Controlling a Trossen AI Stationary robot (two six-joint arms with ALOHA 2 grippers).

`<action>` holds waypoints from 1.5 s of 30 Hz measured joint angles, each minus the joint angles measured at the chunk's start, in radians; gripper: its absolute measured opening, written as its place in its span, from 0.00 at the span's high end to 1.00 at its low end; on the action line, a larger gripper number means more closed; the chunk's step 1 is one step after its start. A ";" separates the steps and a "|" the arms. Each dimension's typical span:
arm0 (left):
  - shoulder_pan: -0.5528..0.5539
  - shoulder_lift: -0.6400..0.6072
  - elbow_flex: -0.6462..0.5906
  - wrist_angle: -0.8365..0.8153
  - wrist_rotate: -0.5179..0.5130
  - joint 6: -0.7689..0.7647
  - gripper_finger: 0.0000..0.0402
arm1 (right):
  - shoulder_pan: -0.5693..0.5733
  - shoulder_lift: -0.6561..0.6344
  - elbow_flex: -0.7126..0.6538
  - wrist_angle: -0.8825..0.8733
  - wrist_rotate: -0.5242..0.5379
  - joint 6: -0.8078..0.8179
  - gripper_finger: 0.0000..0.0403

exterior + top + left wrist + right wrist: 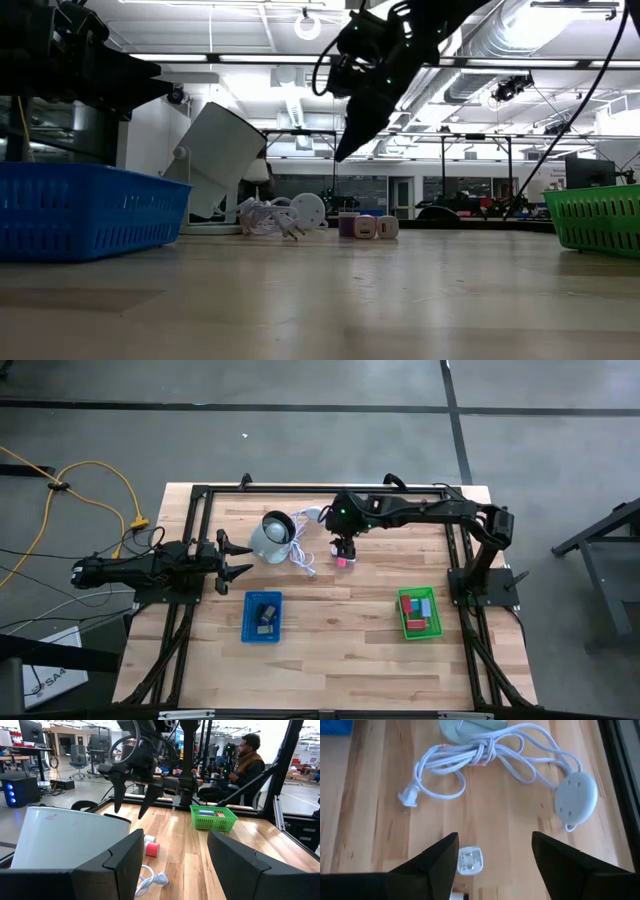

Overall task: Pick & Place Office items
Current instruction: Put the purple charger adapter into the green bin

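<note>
right claw [344, 550] open over white block [469, 860], apparently clear

The wooden table [340, 615] carries a blue tray [262, 617] at seven o'clock, a green tray [419, 613] at four (both hold pieces), and a corded round object [270, 538] with small blocks [343, 557] near twelve.

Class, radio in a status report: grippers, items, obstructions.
Right gripper open above small white and pink blocks. Left gripper open, waiting by grey-white round object. White cord lies near.

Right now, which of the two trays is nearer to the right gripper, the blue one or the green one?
The green tray: on the table's right side, holding several coloured blocks. The blue tray lies farther from the right gripper, toward the left arm's side.
</note>
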 joint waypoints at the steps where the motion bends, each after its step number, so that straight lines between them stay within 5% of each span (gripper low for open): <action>1: 0.000 0.000 0.000 0.000 0.000 0.000 0.47 | 0.001 0.000 -0.008 0.013 0.000 0.000 0.41; 45: 0.000 0.000 0.000 0.000 0.000 0.000 0.47 | 0.005 0.143 0.160 -0.224 0.051 -0.053 0.41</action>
